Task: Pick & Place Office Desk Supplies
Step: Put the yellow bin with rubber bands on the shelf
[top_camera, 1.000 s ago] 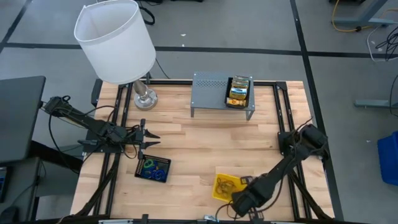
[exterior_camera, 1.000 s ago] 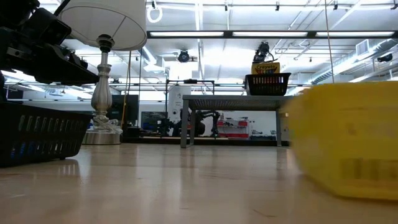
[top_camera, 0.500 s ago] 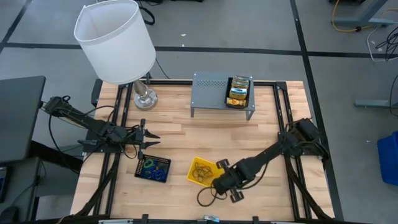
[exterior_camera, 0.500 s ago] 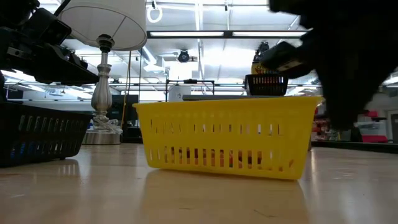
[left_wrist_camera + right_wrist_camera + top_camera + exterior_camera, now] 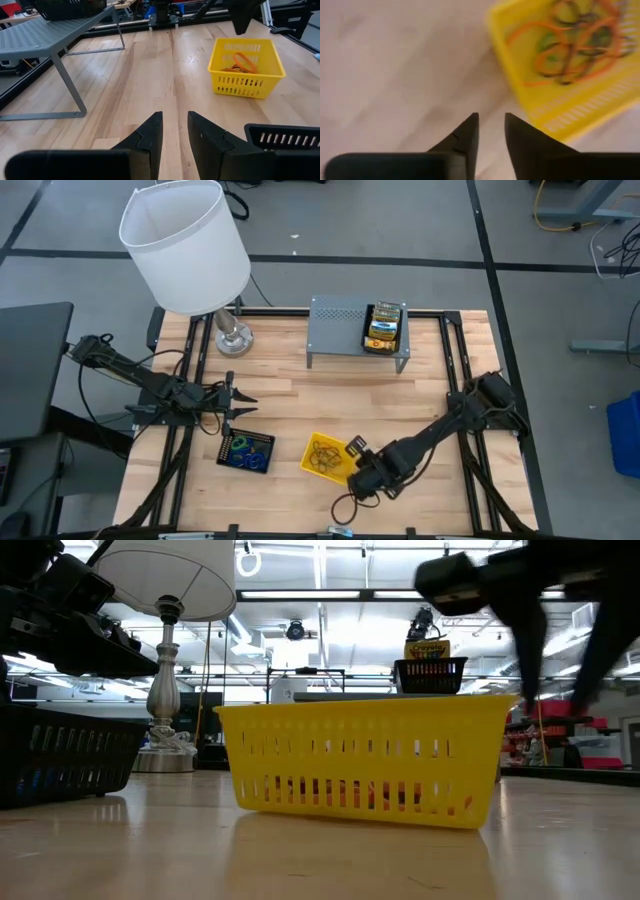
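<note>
You see the yellow tray (image 5: 325,456) now resting mid-surface beside the black mesh tray (image 5: 246,450), while the right gripper (image 5: 366,476), fingers narrow and empty, has backed off it: placement looks complete.

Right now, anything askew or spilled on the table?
No spill. The yellow tray sits a bit skewed to the table edges, rubber bands inside it. The right pincer is beside it, holding nothing.

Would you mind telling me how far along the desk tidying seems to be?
Done: a crayon box sits in a black tray on the grey shelf. In hand: nothing; the right gripper hangs beside the yellow tray of rubber bands. Left: that tray and the black mesh tray by the waiting left gripper.
</note>
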Robot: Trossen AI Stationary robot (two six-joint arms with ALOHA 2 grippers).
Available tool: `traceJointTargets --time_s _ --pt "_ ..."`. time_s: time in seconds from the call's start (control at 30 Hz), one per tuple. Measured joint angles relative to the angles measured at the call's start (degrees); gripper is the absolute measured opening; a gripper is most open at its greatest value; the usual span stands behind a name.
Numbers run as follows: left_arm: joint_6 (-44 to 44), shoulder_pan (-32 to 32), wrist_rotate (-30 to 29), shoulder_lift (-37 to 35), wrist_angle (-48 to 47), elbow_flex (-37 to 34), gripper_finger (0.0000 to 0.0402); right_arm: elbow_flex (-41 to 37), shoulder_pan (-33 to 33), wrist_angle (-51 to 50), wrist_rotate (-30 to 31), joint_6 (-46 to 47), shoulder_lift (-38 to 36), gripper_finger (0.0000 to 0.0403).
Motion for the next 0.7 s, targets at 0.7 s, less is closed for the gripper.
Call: traceJointTargets --time_s 0.7 --pt "0.03 0.02 -0.02 0.11 0.00 0.00 0.0099 -3.26 -3.48 11.83 -0.26 -14.14 0.00 0.0148"
